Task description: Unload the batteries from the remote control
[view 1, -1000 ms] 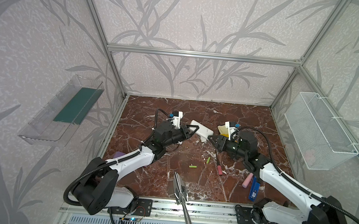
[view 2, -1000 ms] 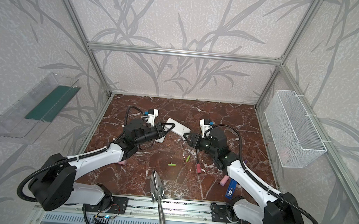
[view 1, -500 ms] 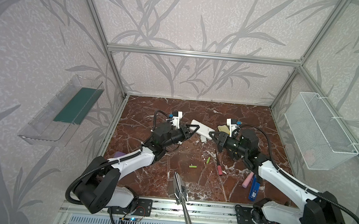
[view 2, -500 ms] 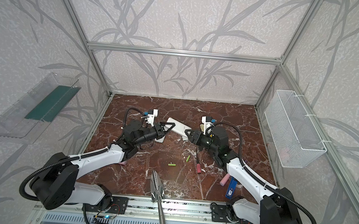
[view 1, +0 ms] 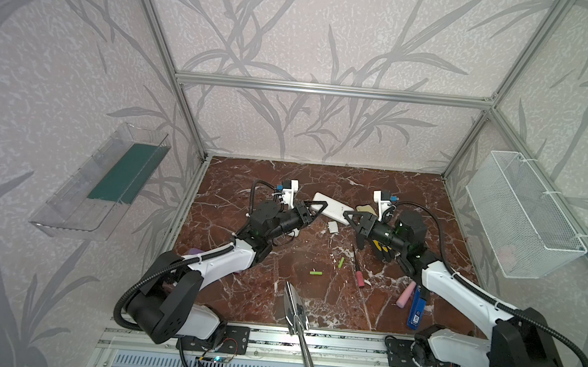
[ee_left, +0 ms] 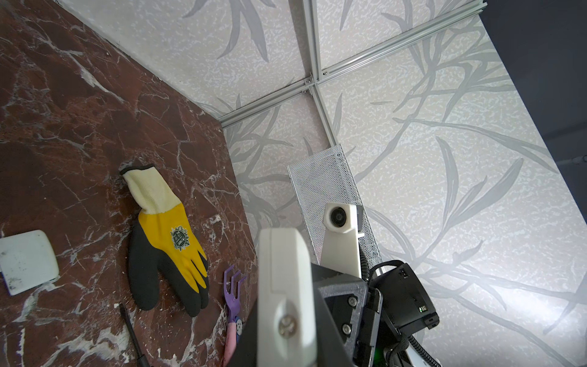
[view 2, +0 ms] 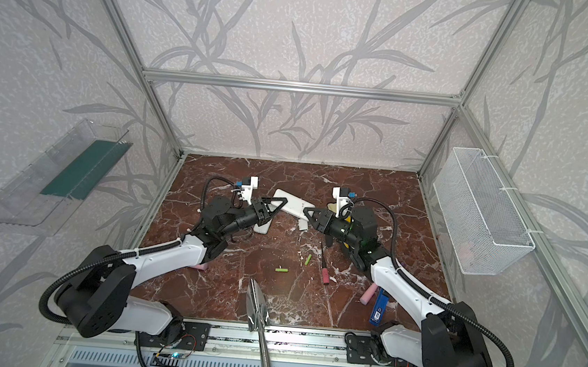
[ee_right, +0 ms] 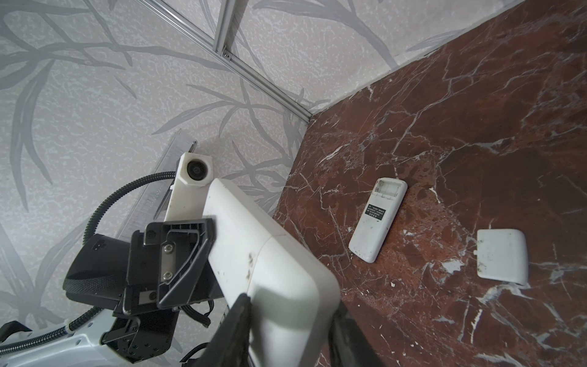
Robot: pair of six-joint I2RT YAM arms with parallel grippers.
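1. Left gripper [view 1: 315, 208] pinched one end of the white remote [view 1: 334, 205], holding it clear of the table [view 1: 257, 297]; right gripper [view 1: 353, 218] closing on the opposite end
2. Two lime green batteries [view 1: 341, 262] lay loose on the table beside the screwdriver [view 1: 357, 266]; no yellow ones visible, judged to be inside the held remote
3. Best approach, as judged: left grips firmly, right slides the cover off lengthwise, keeping low so freed cells cannot roll far

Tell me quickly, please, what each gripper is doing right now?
Left gripper: closed, holding one end of the white remote.
Right gripper: closing on the remote's other end.
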